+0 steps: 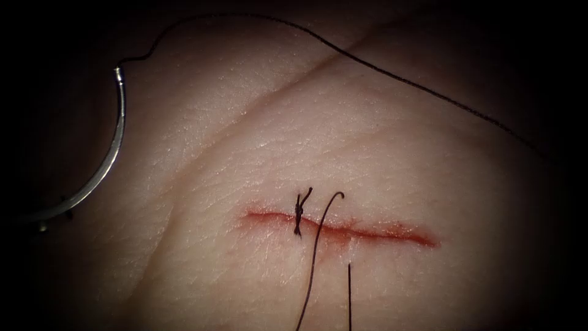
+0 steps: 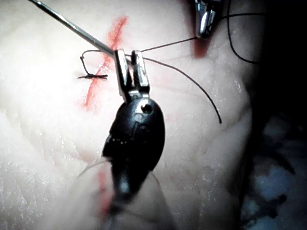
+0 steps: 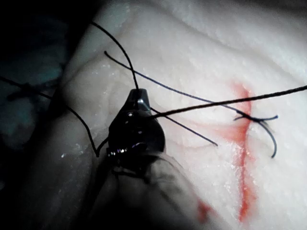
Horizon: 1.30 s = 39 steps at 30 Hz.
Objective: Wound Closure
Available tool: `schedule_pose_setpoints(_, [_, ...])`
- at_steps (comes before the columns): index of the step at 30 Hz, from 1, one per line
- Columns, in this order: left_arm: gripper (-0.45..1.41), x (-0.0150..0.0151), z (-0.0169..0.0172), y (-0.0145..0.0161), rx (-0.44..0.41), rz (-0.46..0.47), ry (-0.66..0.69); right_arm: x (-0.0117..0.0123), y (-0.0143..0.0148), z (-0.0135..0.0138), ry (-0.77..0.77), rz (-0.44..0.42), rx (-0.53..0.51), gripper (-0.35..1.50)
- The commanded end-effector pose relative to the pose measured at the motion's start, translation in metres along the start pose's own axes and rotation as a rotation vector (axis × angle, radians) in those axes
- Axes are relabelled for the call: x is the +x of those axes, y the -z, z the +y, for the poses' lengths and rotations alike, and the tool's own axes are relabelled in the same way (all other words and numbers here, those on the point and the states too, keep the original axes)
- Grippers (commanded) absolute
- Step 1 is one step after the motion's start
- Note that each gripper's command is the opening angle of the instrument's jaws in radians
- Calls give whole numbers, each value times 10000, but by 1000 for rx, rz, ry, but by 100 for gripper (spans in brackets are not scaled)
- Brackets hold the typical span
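At the far left of the endoscope view, well apart from the cut (image 1: 367, 233), there's your needle (image 1: 113, 153). It curves over the tissue (image 1: 245, 135) and is not in it. Its thread (image 1: 392, 75) leaves the upper end and sweeps right across above the wound.

Your left tool (image 2: 129, 52) shows up close in its wrist view. The jaws are clamped on the needle (image 2: 72, 25) near one end, with only a thin gap between them. It looks like the end away from the thread.

On the cut itself one knot (image 1: 299, 214) sits left of the middle, and it shows again in the right wrist view (image 3: 247, 117). Just right of it two loose thread ends (image 1: 315, 251) trail toward the near edge, one of them arching over the cut.

Your right tool (image 3: 137, 96) has thread running right up to its tip. Whether it's gripping that strand, I can't tell.
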Motion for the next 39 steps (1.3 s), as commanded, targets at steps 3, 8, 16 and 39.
schedule_pose_setpoints(3, [-45,-6,5,-3,-1,-1,1,18,-6,-31,25,4,35,-35])
schedule_pose_setpoints(8, [-45,-6,5,-3,-1,-1,2,36,-3,-52,46,0,70,-35])
schedule_pose_setpoints(16, [-45,-5,5,-4,-3,1,2,60,5,-44,30,12,33,49])
schedule_pose_setpoints(39, [-45,-3,5,-10,-3,4,3,-87,-11,97,-35,-44,-195,123])
